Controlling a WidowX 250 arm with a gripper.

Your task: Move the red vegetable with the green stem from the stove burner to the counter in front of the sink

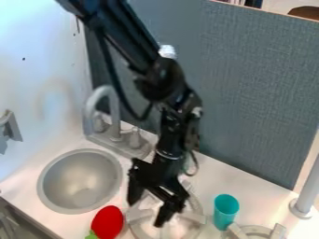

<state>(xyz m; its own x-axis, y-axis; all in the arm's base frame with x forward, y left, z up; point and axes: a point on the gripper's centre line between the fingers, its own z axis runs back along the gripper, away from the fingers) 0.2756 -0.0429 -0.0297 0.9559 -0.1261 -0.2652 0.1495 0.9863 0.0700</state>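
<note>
Fingers (166, 211) hang parted between sink (78, 175) and turquoise cup (224, 214).

Red toy strawberry (107, 221): rounded body is lying on its side on the counter (215, 169) at the lower edge of the frame, left of center; green top (92, 235) is pointing toward the lower left. Teal cup (225, 211): plain-walled, is standing upright, lower right of center, its round mouth facing up. The two are resting well apart.
</note>
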